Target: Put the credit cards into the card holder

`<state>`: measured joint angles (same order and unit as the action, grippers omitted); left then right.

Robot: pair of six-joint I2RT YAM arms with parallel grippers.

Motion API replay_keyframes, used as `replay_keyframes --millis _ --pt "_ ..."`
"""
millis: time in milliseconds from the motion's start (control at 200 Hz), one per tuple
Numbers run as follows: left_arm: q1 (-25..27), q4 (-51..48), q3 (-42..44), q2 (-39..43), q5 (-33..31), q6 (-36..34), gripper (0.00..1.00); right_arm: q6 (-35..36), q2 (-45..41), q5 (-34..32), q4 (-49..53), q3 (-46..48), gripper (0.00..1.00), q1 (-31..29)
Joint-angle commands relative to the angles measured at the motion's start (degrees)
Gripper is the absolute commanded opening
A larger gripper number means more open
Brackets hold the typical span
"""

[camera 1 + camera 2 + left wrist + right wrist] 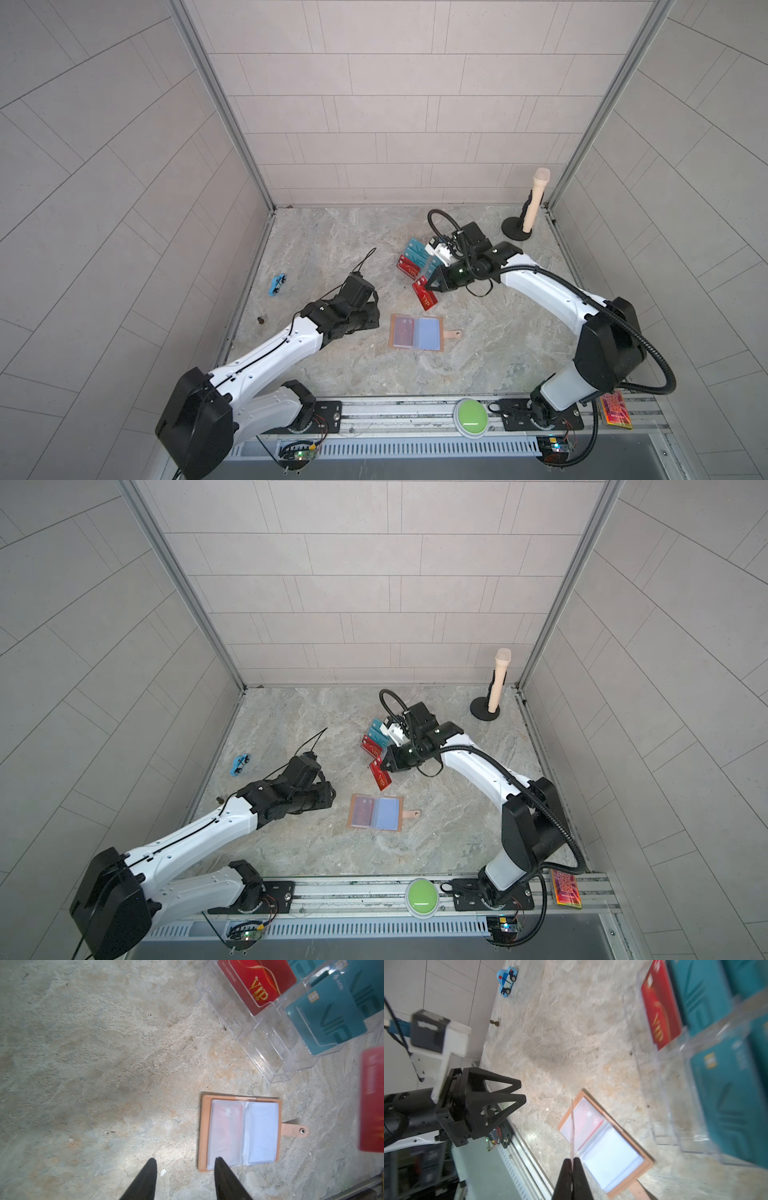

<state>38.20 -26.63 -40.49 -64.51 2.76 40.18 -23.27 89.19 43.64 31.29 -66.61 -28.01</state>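
In both top views the card holder (pixel 417 331) lies open on the surface (pixel 332 249), with the right hand (pixel 428 286) pinching a red card (pixel 427 300) just beyond it. Left wrist: left hand (pixel 185 1162) half-spread, empty, by the holder's corner. Right wrist: that card shows edge-on, clamped tight between the tips.

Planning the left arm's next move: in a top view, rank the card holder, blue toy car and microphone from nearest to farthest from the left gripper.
1. The card holder, open on the table just right of the left gripper.
2. The blue toy car, to its left by the wall.
3. The microphone, in the far right corner.
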Motion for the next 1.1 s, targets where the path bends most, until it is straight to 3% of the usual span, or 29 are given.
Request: replay_keyframes --millis 0,220,395,671,1096 --pt "0.9 4.0 -0.1 -1.2 0.8 1.0 0.44 -11.5 -2.7 8.1 -12.6 8.3 0.0 -0.3" --pt "2.2 10.8 0.5 -7.1 3.9 2.1 0.37 -20.7 -4.0 8.1 -24.5 21.2 0.0 -1.3" --pt "2.3 13.1 0.8 -11.4 4.5 3.2 0.32 -25.0 -1.0 7.5 -32.3 25.2 0.0 -1.5" --pt "2.5 16.8 1.0 -15.8 7.3 3.8 0.25 -24.7 4.0 8.6 -34.7 26.2 0.0 -1.5" --pt "3.3 18.2 2.3 -20.5 9.0 4.6 0.2 -25.2 1.7 8.4 -34.6 28.7 0.0 -1.4"
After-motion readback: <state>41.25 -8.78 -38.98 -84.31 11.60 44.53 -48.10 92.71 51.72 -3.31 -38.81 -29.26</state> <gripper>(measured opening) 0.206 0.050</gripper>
